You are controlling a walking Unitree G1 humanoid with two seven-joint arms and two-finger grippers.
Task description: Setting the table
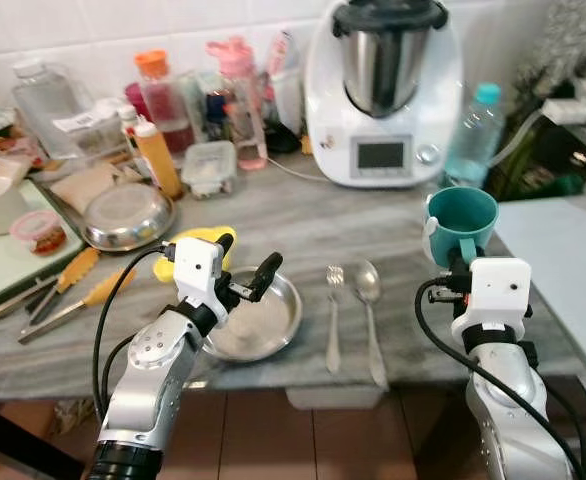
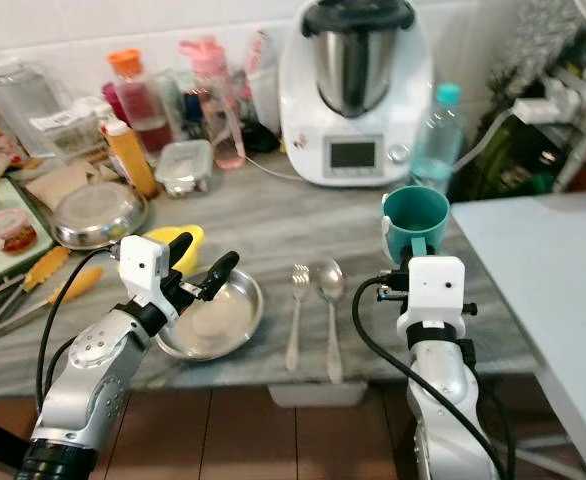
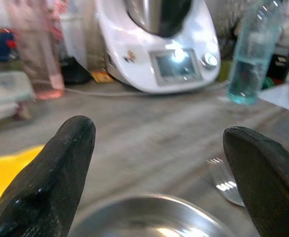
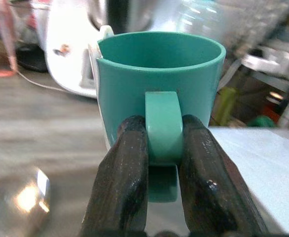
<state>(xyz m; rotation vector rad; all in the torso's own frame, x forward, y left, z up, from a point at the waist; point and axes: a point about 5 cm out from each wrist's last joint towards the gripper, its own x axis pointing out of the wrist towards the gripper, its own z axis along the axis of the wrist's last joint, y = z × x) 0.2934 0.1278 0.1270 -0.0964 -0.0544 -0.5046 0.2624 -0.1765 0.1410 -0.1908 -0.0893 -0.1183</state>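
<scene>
Right gripper (image 4: 163, 163): my fingers clamp the handle of the teal mug (image 1: 461, 222), held upright near the desk's (image 1: 373, 215) right end.
Left gripper (image 1: 245, 268): my fingers are spread, empty, above the steel bowl (image 1: 258, 320).
Cutlery: fork (image 1: 334, 318) and spoon (image 1: 370, 300) lie side by side just right of the bowl.

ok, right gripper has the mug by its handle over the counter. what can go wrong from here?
1. The right gripper pinches only the handle of the teal mug, so the mug could swivel or slip.
2. Lowered carelessly, the mug could hit the spoon or fork lying to its left.
3. The open left gripper hangs over the steel plate; a sideways sweep could knock the fork.
</scene>
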